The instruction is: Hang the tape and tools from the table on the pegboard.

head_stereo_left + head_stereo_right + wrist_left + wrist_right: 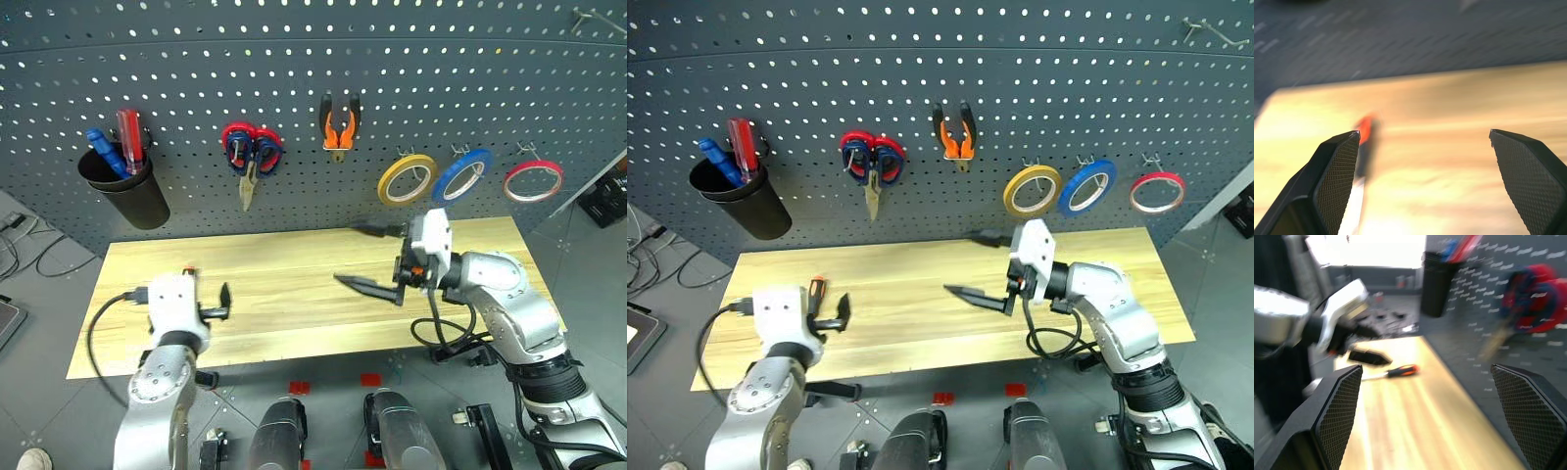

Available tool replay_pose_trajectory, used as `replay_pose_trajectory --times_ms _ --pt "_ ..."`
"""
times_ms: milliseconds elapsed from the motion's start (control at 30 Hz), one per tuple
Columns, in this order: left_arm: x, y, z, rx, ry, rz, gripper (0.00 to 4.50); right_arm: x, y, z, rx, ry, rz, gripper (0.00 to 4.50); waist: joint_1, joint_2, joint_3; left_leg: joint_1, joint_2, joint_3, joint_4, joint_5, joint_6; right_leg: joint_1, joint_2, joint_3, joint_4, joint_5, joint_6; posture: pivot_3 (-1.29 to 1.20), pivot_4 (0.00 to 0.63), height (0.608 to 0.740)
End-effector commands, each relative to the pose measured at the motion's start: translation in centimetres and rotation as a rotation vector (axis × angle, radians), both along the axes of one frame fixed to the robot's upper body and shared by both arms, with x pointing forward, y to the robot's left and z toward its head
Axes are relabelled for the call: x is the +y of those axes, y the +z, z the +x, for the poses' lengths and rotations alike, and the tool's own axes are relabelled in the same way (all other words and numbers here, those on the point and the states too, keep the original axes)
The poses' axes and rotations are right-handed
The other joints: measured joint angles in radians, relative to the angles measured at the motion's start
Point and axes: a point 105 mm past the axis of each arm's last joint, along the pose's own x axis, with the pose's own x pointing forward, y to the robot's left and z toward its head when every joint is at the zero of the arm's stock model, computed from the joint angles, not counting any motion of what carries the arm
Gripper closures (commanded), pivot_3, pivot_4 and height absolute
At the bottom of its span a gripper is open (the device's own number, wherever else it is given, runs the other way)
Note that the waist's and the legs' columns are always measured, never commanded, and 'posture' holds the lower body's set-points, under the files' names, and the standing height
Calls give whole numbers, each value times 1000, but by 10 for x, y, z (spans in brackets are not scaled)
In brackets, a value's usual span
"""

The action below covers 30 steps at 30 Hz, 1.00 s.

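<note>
Left pincer (828, 311) spread wide, holding nothing, hovering over the desk (294, 294) at its near left. Screwdriver (1396, 371) with orange-and-black handle lying flat on the wood just beside it, untouched. Right pincer (377, 259) also spread wide and empty (pointing leftward over the desk's middle). Broad bare planks between the two arms. On the pegboard (294, 78) beyond the far edge: scissors (339, 124), pliers (250, 157), then yellow, blue and red tape (533, 181) rolls hanging on hooks. Black cup (127, 191) at far left, holding red and blue screwdrivers.
</note>
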Motion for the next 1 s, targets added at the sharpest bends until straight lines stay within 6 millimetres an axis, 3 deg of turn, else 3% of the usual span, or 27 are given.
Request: replay_pose_trajectory --times_ms 33,267,500,700,1000 --pt "27 5 2 23 66 -6 28 19 5 -11 -63 103 -38 0 4 0 5 0 0 -1 0 0 0 0 0 0 0 0 0 -93 352 740" --pt "48 6 39 116 6 -107 28 40 17 0 -72 126 -16 0 27 0 48 7 -1 -3 0 0 0 6 0 -1 0 0 0 -75 393 740" --pt "53 13 81 186 -74 -140 28 46 26 8 -67 105 30 0 23 -1 76 6 -1 -4 0 0 -1 5 -1 -3 1 0 0 -86 419 740" --pt "53 12 94 226 -93 -155 28 47 30 12 -43 78 55 0 20 -2 99 5 0 -3 0 1 -1 4 -1 -3 1 0 0 -101 436 740" --pt "70 2 95 294 -64 -199 28 46 29 11 -8 56 62 0 17 -3 130 3 1 2 0 1 -3 -3 -1 -2 4 0 0 -117 461 740"
